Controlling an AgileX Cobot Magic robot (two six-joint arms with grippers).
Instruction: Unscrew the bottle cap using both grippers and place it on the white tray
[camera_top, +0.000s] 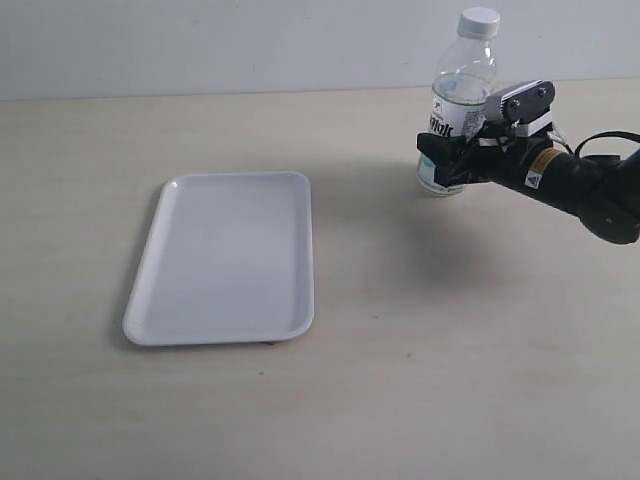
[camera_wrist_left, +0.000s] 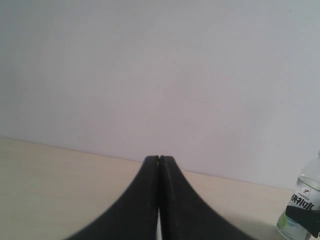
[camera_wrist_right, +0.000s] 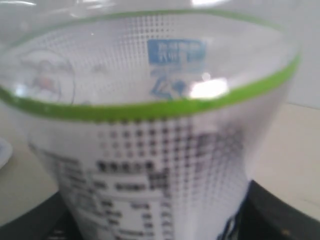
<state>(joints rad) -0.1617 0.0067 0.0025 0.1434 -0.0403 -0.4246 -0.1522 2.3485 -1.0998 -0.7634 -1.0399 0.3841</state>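
Observation:
The bottle (camera_top: 462, 85) stands upright at the far right of the table, and the white bottle cap (camera_top: 480, 20) sits on its neck. My right gripper (camera_top: 445, 160) is shut on the bottle's lower body, one black finger on each side. In the right wrist view the bottle's label (camera_wrist_right: 160, 125) fills the picture, and the right gripper (camera_wrist_right: 155, 215) shows only as a black finger (camera_wrist_right: 282, 215) at each lower corner. My left gripper (camera_wrist_left: 159, 159) is shut on nothing and does not show in the exterior view. It sees the bottle (camera_wrist_left: 302, 202) far off to one side.
The white tray (camera_top: 225, 255) lies flat on the beige table (camera_top: 420, 380), to the left of the bottle with a wide gap between them. A pale wall runs behind the table's far edge.

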